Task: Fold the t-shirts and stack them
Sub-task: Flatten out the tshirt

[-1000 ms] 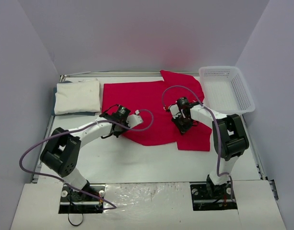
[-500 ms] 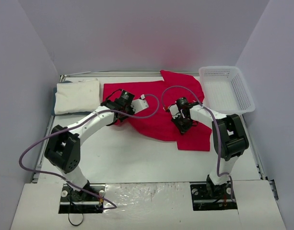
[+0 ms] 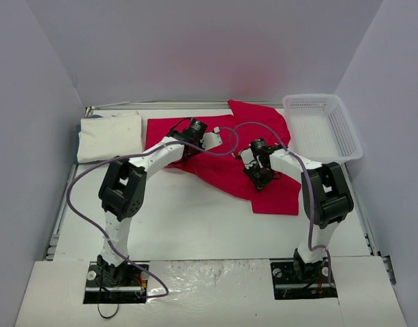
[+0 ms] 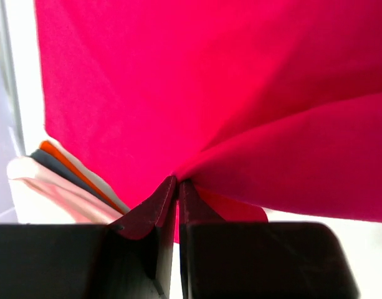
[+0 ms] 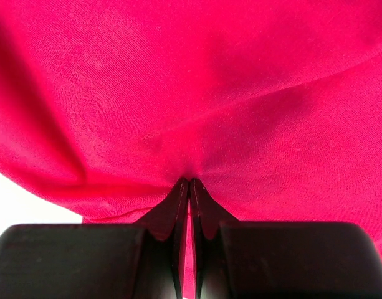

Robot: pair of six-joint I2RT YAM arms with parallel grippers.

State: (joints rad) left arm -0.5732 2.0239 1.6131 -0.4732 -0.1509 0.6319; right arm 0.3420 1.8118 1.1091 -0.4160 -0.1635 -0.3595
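Your left hand (image 4: 178, 182) and right hand (image 5: 189, 180) each pinch a fold of the red t-shirt (image 3: 226, 170), which lies on the desk (image 3: 195, 225) just beside the white mesh basket (image 3: 322, 126). The folded white t-shirt (image 3: 110, 136) lies well apart from the basket, beyond the red one.

red t-shirt (image 5: 191, 93): soft cloth, matt, fine visible weave, creased.
white t-shirt (image 3: 110, 136): cloth, matt, soft folds.
basket (image 3: 345, 133): white plastic mesh, slight sheen.
tabletop (image 3: 195, 218): white, smooth, faintly glossy.
left hand (image 4: 178, 182), right hand (image 5: 189, 182): black, matt, smooth, plastic-looking.
left arm (image 3: 157, 152), right arm (image 3: 290, 160): white smooth shells, slight gloss; black matt joint housings.
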